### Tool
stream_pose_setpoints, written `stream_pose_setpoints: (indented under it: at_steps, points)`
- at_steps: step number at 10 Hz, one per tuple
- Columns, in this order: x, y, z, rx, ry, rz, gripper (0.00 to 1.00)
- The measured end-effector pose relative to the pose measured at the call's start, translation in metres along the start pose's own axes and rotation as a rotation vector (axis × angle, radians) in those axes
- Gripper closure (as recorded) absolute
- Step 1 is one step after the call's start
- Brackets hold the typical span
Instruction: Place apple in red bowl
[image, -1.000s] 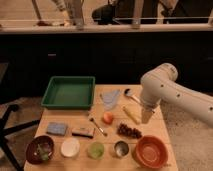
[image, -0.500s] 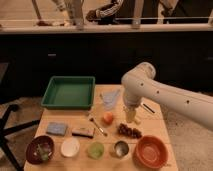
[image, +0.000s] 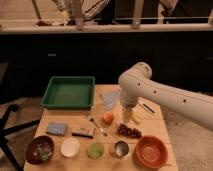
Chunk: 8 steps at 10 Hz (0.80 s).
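One gripper (image: 128, 114), open or closed I cannot tell, hangs low with the apple (image: 108, 117) just beside it at nine o'clock, so slide that way, drop square over it, then carry over the grapes (image: 129, 131) to the red bowl (image: 151, 151) at five o'clock
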Motion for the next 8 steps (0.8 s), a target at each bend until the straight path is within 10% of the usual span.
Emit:
stream_pose_setpoints:
  at_steps: [8]
  points:
    - [0.001,-0.015,0.035,-0.022,-0.118,-0.042,0.2]
